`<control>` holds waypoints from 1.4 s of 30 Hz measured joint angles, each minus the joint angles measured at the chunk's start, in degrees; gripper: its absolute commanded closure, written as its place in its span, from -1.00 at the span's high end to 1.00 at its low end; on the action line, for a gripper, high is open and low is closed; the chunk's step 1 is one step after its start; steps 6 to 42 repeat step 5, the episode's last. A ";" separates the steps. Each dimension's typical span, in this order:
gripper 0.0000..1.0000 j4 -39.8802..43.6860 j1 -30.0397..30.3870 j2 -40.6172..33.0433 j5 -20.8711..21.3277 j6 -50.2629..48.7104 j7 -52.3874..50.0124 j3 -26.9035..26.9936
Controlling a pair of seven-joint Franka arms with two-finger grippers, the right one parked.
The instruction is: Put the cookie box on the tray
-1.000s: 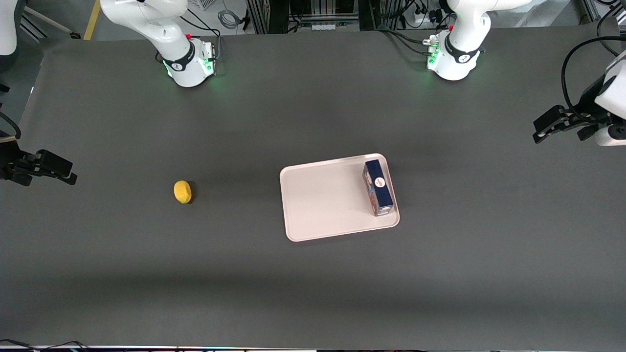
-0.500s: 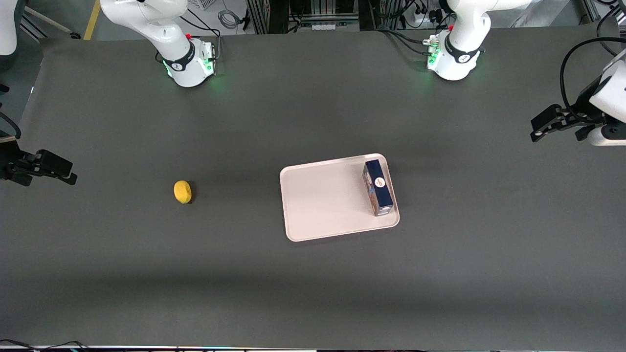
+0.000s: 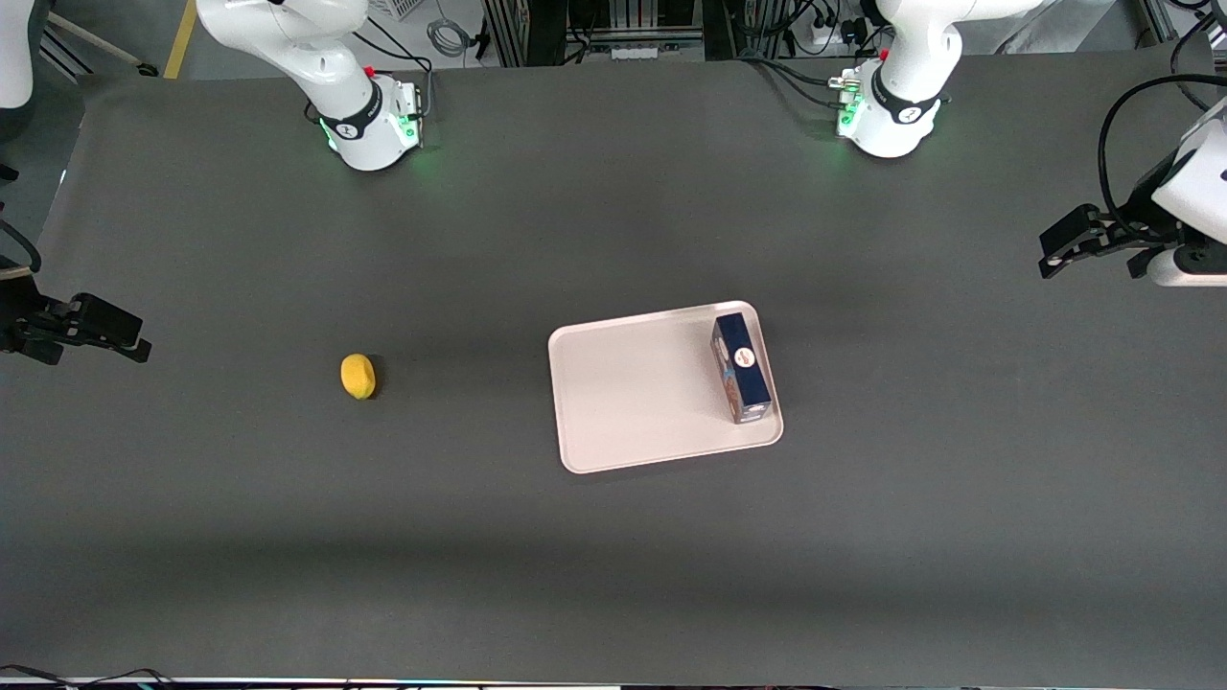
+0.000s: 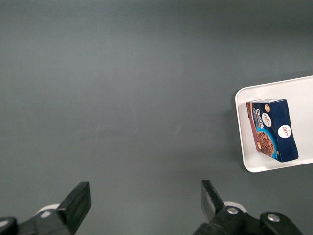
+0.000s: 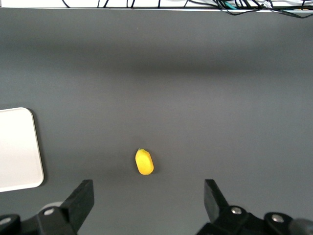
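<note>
Cookie box [image 3: 741, 367] stands on its long narrow side on tray [image 3: 633, 393], along tray's short edge toward working arm's end, inside rim. Tray mid-table. Gripper [image 3: 1053, 259] hangs well apart from tray, over bare table [image 3: 613, 575] at working arm's end; jaws spread wide, holding nothing. Yellow lemon [image 3: 358, 376] sits toward parked arm's end, well apart from tray.
</note>
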 measured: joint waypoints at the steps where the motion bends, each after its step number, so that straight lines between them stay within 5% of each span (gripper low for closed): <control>1: 1.00 0.00 0.00 0.00 0.00 0.00 0.03 0.00; 42: 1.00 0.00 0.00 0.00 0.00 -0.01 0.14 0.00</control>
